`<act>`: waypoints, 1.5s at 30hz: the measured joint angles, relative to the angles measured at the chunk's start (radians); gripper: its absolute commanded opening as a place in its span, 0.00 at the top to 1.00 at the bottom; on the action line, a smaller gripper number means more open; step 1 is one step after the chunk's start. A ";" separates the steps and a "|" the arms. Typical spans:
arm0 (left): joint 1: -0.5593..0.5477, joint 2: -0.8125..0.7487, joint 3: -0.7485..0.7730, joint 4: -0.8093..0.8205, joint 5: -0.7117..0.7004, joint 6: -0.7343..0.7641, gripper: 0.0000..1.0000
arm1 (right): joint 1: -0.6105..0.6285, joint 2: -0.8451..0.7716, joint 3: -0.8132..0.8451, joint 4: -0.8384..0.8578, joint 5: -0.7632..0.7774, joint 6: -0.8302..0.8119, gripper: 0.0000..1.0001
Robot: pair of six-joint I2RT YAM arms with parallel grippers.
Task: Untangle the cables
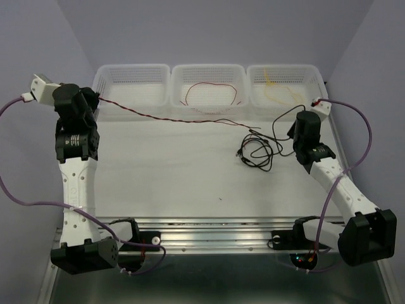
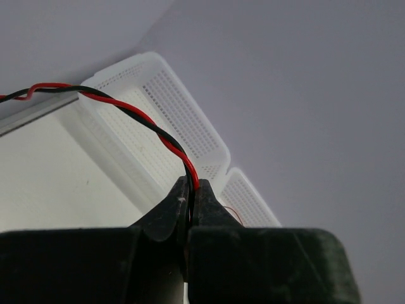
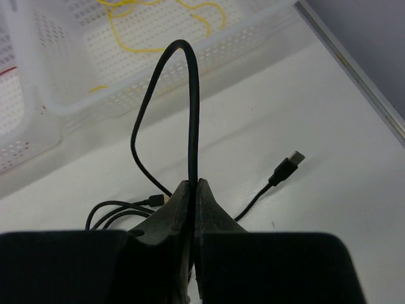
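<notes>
Baskets (image 1: 209, 66) stand behind twisted cable (image 2: 158, 135) and black cable (image 3: 194, 126).

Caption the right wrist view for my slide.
Right gripper shut on a raised loop of the black cable, yellow wire lying in the white basket behind.

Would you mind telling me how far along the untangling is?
Done: the yellow cable lies in the right basket, a red cable in the middle basket. In hand: the left gripper clamps a twisted red-and-black cable, the right gripper a black cable. Left: those two appear to cross mid-table, and the black one lies coiled.
</notes>
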 measured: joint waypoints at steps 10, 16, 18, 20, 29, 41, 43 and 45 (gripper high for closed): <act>0.052 0.010 0.107 -0.082 0.009 0.045 1.00 | -0.066 0.004 -0.038 -0.041 -0.035 0.006 0.99; 0.055 0.041 0.254 -0.133 0.010 0.074 1.00 | -0.069 0.017 -0.038 -0.041 -0.070 0.007 0.99; 0.055 0.055 0.320 -0.143 0.006 0.087 1.00 | -0.069 0.032 -0.038 -0.041 -0.074 0.010 0.99; 0.055 0.063 0.377 -0.150 -0.005 0.101 1.00 | -0.069 0.053 -0.038 -0.042 -0.090 0.014 0.99; 0.060 0.078 0.552 -0.145 0.039 0.147 1.00 | -0.070 0.129 -0.057 -0.021 -0.246 -0.010 0.99; -0.288 0.266 0.499 -0.066 0.201 0.191 1.00 | -0.046 0.091 -0.153 0.097 -0.636 -0.055 0.63; -0.332 0.296 0.499 -0.068 0.214 0.198 1.00 | -0.042 0.090 -0.156 0.094 -0.646 -0.057 0.46; -0.373 0.310 0.499 -0.066 0.225 0.208 1.00 | -0.042 0.089 -0.156 0.093 -0.643 -0.063 0.24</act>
